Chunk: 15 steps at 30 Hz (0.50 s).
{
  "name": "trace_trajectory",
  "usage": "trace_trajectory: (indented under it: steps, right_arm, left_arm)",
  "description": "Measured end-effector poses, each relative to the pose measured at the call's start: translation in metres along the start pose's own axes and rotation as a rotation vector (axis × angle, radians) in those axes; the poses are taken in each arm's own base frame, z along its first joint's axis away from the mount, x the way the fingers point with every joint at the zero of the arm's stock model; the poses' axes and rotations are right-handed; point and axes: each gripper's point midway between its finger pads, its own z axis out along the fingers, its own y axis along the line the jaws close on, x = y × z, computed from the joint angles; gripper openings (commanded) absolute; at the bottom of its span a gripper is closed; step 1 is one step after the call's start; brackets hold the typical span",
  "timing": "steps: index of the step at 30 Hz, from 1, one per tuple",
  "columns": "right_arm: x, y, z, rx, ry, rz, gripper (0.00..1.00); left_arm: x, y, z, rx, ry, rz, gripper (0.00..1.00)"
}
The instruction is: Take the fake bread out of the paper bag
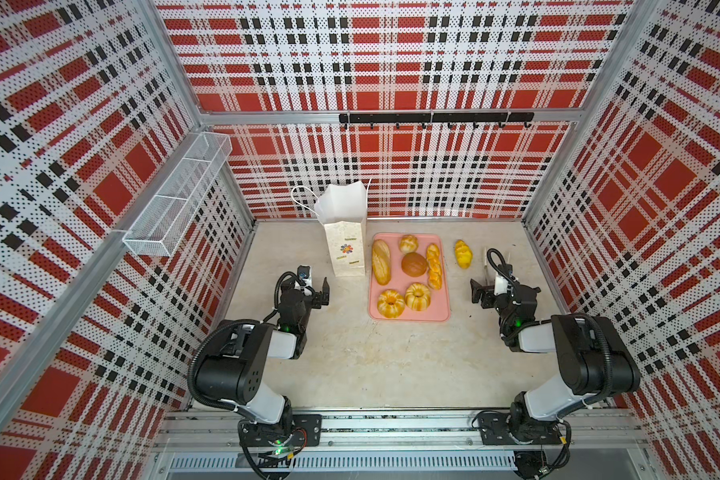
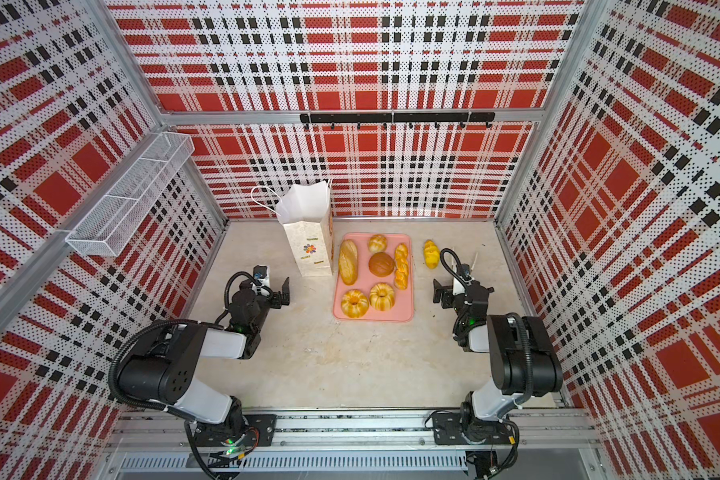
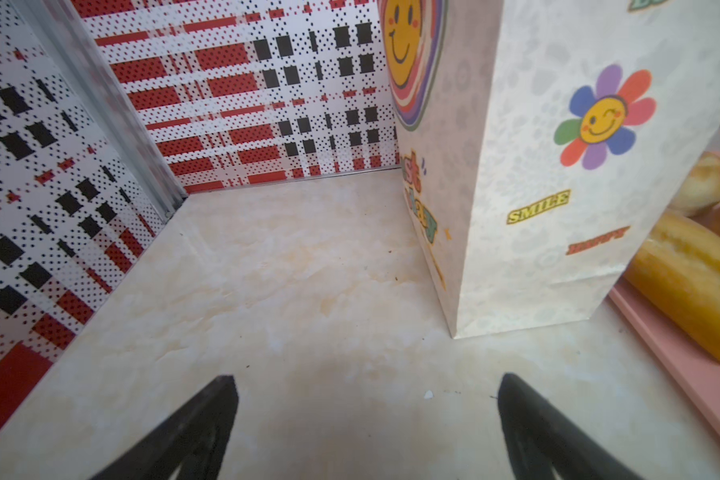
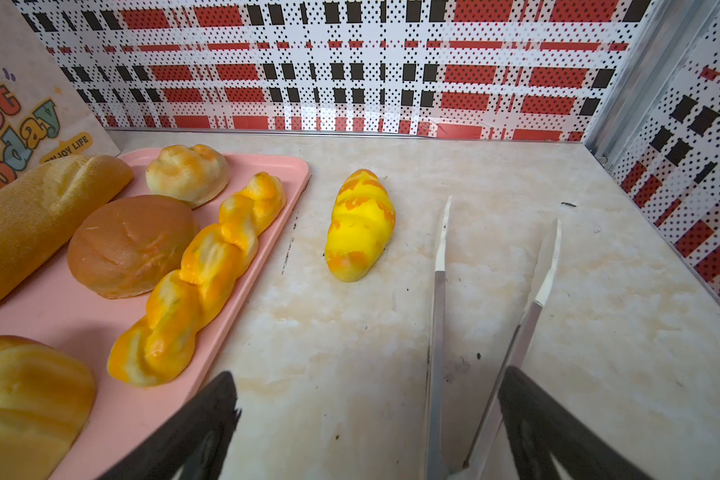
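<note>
Standing beside the pink tray point(image 1: 433, 314) of fake bread point(image 1: 381, 262) is the paper bag point(image 1: 346, 249); left claw point(image 3: 366, 376) and right claw point(image 4: 366, 374) spread wide.

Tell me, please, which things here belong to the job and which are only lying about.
Job: bag, loaf, roll, bun, braid, two rings, croissant.
Lying about: tray, tongs, wire basket, hook rail.
</note>
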Motion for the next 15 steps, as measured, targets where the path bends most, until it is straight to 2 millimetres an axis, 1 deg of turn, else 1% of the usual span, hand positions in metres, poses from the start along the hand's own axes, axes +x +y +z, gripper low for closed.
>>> trace_trajectory:
  steps: [6,15]
  right_arm:
    - [0.0001,0.0,0.0,0.0,0.0,0.0,1.0]
    - [0.0025,0.004,0.0007,0.002,0.011,-0.011,1.0]
  left_arm:
    - [0.0013,0.0066,0.0,-0.034,0.006,0.001,1.0]
    - [0.004,0.0086,0.0001,-0.04,0.017,0.001,0.99]
